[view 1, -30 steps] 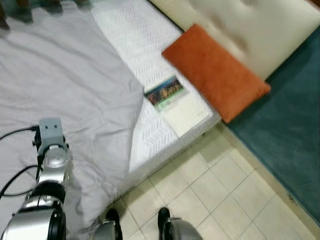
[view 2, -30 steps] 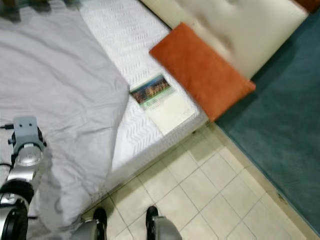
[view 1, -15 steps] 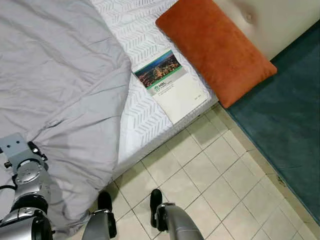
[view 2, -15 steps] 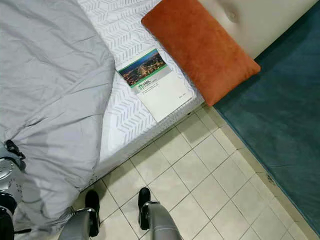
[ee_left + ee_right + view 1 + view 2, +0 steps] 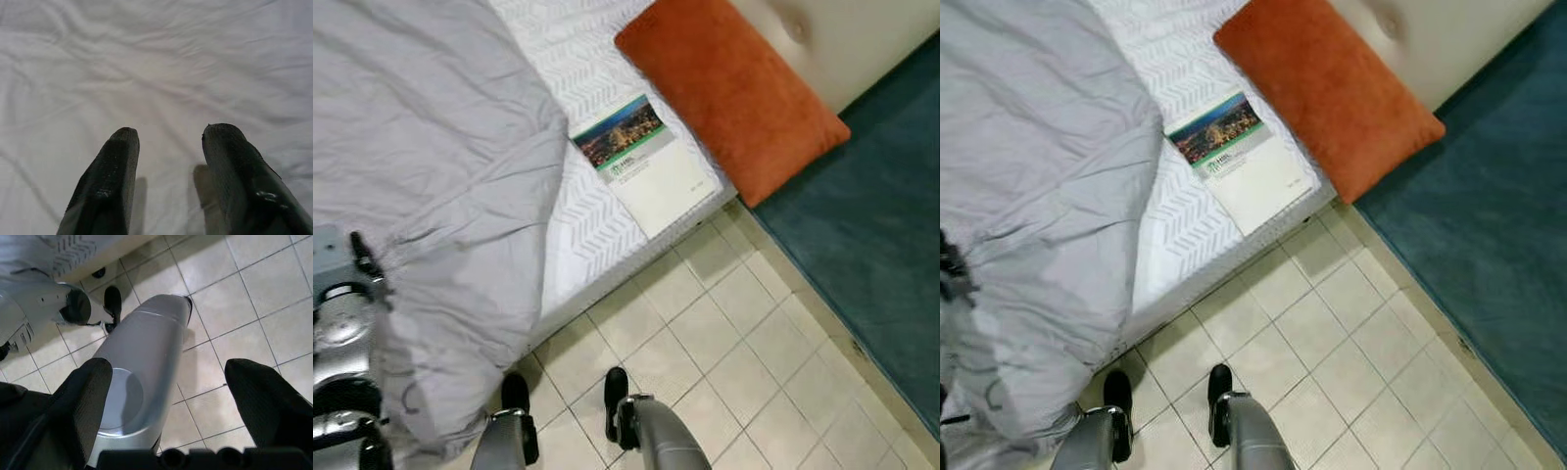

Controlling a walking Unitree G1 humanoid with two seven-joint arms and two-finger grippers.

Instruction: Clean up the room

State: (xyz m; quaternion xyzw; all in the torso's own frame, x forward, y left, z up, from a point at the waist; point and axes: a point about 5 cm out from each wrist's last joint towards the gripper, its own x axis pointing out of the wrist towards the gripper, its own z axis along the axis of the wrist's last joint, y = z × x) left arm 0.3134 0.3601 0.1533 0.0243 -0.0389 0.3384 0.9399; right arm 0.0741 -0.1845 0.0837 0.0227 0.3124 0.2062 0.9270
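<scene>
With its fingers spread and holding nothing, the left gripper (image 5: 168,183) hovers just above the grey duvet (image 5: 421,147); the right gripper (image 5: 166,396) hangs wide apart over the tiled floor (image 5: 734,333). A shallow pinch might slip off the loose fabric (my guess). A booklet (image 5: 646,162) lies beside the orange pillow (image 5: 734,93), near the mattress (image 5: 578,49) edge.

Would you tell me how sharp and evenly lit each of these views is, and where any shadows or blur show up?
Eye views: evenly lit and fairly sharp, the booklet cover readable as a photo, the orange pillow crisp. Left wrist view: soft, pale blanket with faint shadows under the left gripper fingers. Right wrist view: right gripper fingers dark and blurred, the floor tiles beyond sharp.
</scene>
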